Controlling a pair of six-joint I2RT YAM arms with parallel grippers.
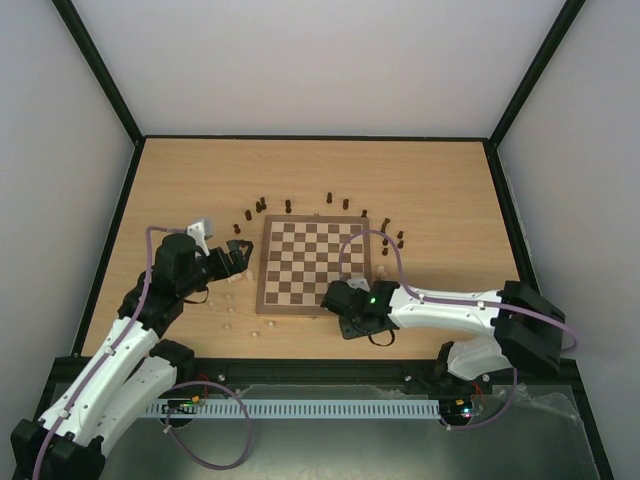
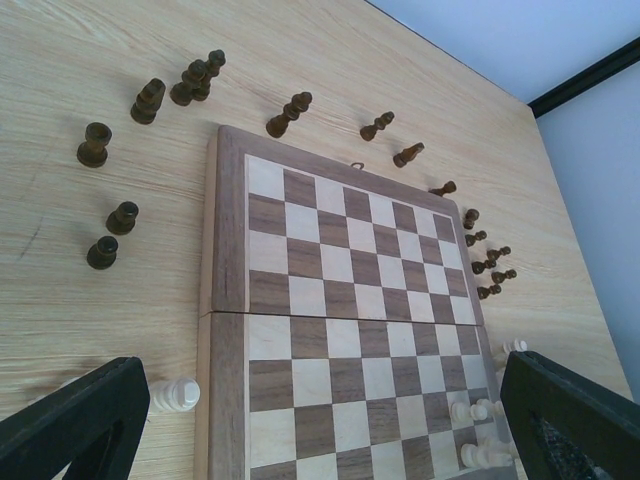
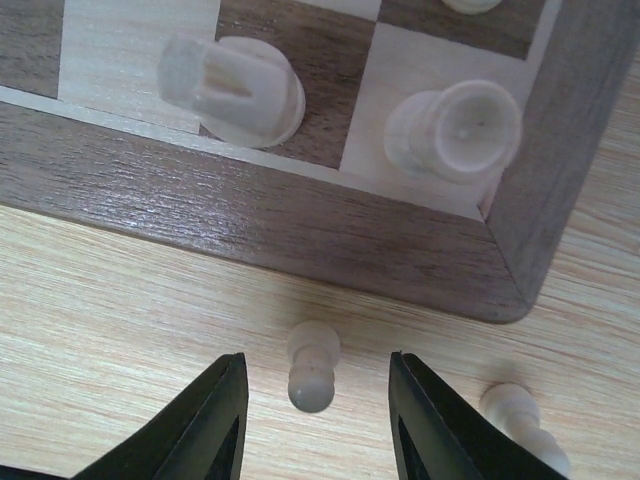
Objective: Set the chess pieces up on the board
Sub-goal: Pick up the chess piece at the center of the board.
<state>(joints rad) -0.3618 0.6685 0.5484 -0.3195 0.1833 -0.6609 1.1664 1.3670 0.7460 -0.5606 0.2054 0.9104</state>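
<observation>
We found the right pincer (image 3: 315, 400) lowered over a small cream wooden pawn (image 3: 313, 365). The pawn stood on the light wooden tabletop (image 3: 120, 300), just outside a corner of the flat wooden chessboard with dark brown and cream squares (image 3: 250, 210). The black fingers (image 3: 215, 420) were spread, one on each side of the pawn and touching it nowhere that we could see, so the pincer was released and grasping nothing. We judged that it straddled the pawn so that one squeeze could take it and carry it to a square.

Just inside that corner, a cream knight stood on a dark square and a cream round-topped piece (image 3: 455, 128) on the light corner square. We took this as the pale side's ranks begun, which would explain the work at this edge. Another cream piece (image 3: 520, 420) sat on the tabletop just beside the pincer.

The left pincer (image 2: 325, 365) hung by the board's left border, looking across it, jaws wide apart and empty. We judged it to be parked clear of the other arm. The dark brown turned pieces (image 2: 150, 100) stood in an arc on the tabletop around the far border, none on a square.

We could read no brand, label or writing anywhere. Only a small green light (image 1: 372, 296) showed on the right arm.
</observation>
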